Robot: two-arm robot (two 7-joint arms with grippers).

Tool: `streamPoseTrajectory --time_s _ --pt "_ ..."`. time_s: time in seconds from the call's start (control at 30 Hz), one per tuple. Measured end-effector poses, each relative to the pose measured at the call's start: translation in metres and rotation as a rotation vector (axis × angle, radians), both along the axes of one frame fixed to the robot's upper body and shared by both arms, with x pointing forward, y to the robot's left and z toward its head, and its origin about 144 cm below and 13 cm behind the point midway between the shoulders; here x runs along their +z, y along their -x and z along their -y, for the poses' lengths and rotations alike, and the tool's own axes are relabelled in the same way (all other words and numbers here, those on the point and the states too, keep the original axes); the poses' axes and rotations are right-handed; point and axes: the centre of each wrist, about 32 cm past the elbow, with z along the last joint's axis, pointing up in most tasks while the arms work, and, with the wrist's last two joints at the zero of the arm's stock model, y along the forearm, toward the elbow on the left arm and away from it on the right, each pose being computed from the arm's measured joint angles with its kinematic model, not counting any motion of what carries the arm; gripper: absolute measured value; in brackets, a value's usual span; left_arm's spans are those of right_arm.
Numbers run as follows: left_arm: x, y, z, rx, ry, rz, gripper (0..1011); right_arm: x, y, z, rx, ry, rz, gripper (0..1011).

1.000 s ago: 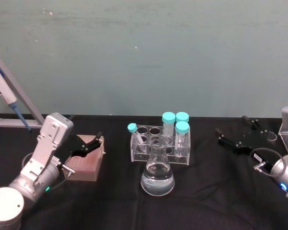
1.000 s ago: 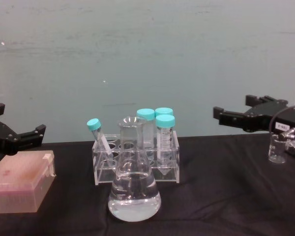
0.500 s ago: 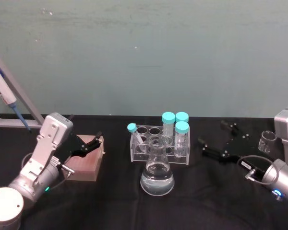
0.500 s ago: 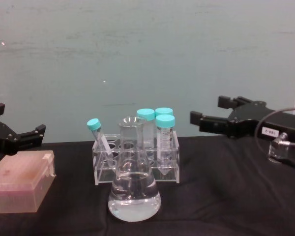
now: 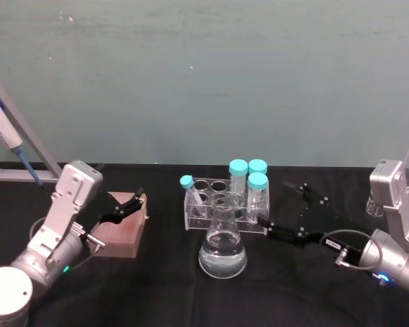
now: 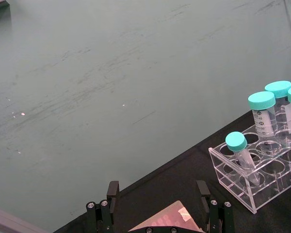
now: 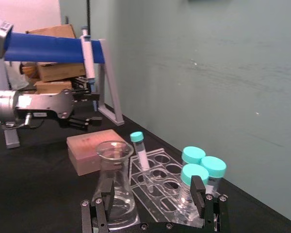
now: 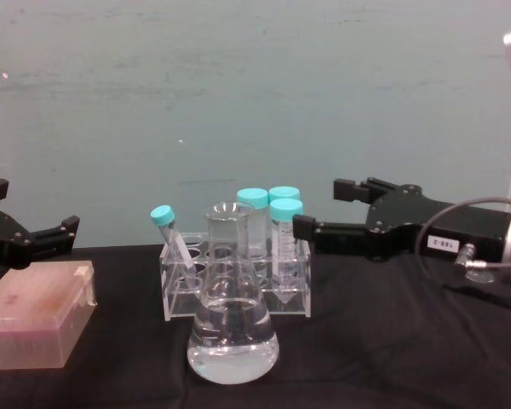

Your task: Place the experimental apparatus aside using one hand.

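The clear acrylic tube rack [image 5: 221,208] stands mid-table and holds several teal-capped tubes [image 5: 249,174], one of them leaning at its left end. In front of it sits the conical flask [image 5: 223,252] [image 8: 232,341] with clear liquid. The small beaker [image 5: 372,204] is at the far right, partly behind my right arm. My right gripper [image 5: 274,202] [image 8: 321,207] is open just to the right of the rack, one finger beside its right end, and holds nothing. In the right wrist view the rack [image 7: 160,187] and flask [image 7: 114,189] lie just ahead of the open fingers. My left gripper [image 5: 126,204] hangs open over a pink box.
The pink box [image 5: 123,231] [image 8: 34,324] lies at the left under the left gripper. A pipette on a slanted grey stand [image 5: 10,139] stands at the far left. Black table cloth stretches in front of the flask and to its right.
My right gripper has moved left from beside the beaker to the right end of the tube rack, staying open. The left arm, rack and flask have not moved.
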Motion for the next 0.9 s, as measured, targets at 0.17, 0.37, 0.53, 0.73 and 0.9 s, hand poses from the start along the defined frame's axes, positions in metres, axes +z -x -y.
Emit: streamPoseTrajectory --time_s 0.17,0.37,0.53,0.73,0.9 --pt "0.0 0.0 0.0 0.0 0.0 0.0 1000 0.001 -0.004 -0.002 0.044 0.006 0.011 1003" --pt "0.0 0.0 0.0 0.0 0.0 0.0 1000 0.001 -0.01 -0.004 0.094 0.011 0.013 1003" --pt "0.0 0.0 0.0 0.0 0.0 0.0 1000 0.002 -0.016 -0.005 0.128 0.007 0.005 1003" --pt "0.0 0.0 0.0 0.0 0.0 0.0 1000 -0.002 -0.022 -0.01 0.162 0.004 -0.032 1003" --pt "0.0 0.0 0.0 0.0 0.0 0.0 1000 -0.004 -0.026 -0.013 0.176 0.006 -0.055 1003"
